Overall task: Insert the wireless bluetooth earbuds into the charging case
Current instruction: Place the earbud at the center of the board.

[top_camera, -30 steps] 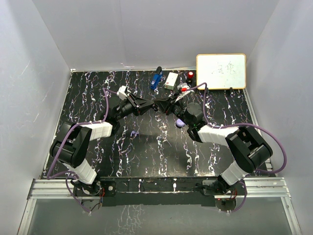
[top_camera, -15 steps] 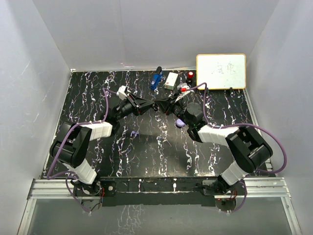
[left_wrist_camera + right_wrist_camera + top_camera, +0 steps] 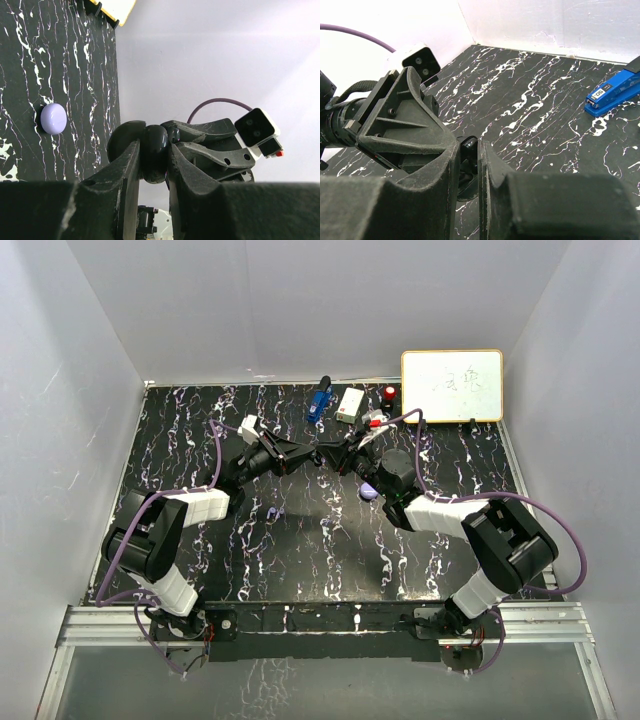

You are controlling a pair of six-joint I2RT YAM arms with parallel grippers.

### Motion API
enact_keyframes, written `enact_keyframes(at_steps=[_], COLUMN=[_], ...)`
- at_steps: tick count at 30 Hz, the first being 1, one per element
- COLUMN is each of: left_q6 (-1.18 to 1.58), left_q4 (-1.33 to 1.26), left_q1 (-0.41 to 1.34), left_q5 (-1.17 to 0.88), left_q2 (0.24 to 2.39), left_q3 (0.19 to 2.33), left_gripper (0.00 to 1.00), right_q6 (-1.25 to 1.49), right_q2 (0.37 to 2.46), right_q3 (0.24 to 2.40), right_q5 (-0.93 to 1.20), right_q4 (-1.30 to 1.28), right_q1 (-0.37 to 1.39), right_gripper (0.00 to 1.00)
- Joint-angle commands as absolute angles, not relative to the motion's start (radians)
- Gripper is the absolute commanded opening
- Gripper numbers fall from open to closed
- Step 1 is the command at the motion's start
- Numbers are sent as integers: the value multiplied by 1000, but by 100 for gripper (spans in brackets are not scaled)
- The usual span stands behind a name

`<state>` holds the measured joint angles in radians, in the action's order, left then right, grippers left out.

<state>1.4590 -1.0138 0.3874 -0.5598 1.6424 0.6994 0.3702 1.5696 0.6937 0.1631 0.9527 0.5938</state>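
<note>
My two grippers meet in mid-air above the middle of the black marbled table. My left gripper (image 3: 317, 453) is shut on a round glossy black charging case (image 3: 155, 152), held between its fingers (image 3: 125, 170). My right gripper (image 3: 339, 456) faces it and is shut on a small black earbud (image 3: 470, 149), pressed right up against the case. A lilac round case (image 3: 368, 491) lies on the table under the right arm and also shows in the left wrist view (image 3: 53, 118). Two tiny lilac earbuds lie left of centre.
A blue stapler (image 3: 318, 400) shows again in the right wrist view (image 3: 614, 92). It lies at the back edge with a white box (image 3: 350, 404) and a red-topped item (image 3: 388, 394). A whiteboard (image 3: 452, 385) leans at the back right. White walls enclose the table.
</note>
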Motion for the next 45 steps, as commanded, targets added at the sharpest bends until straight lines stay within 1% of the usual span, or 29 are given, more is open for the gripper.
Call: enact_keyframes(at_steps=[1, 19, 25, 28, 30, 36, 40, 45], left_q6=[1467, 1452, 1451, 1449, 1431, 1320, 1279, 1274], left_q4=[-1069, -1079, -1086, -1086, -1054, -878, -830, -881], left_q1=[384, 383, 377, 342, 306, 221, 214, 214], left_q5=[-566, -614, -622, -645, -665, -723, -764, -818], left_q2=[1601, 1665, 1684, 1676, 1653, 1560, 1535, 1544], left_q3=[730, 696, 672, 663, 663, 679, 687, 671], left_gripper=[0, 0, 0, 0, 0, 0, 0, 0], right_q6=[350, 343, 340, 323, 300, 286, 305, 300], right_q2=[1530, 1470, 1439, 1406, 1401, 1490, 1551, 1682], right_q3=[710, 731, 736, 769, 820, 983, 1022, 1131], right_q5=[160, 143, 145, 115, 89, 83, 96, 92], right_q4=[951, 954, 919, 791, 640, 243, 156, -19], right_q1=[597, 597, 597, 597, 597, 596, 596, 602], right_gripper=[0, 0, 0, 0, 0, 0, 0, 0])
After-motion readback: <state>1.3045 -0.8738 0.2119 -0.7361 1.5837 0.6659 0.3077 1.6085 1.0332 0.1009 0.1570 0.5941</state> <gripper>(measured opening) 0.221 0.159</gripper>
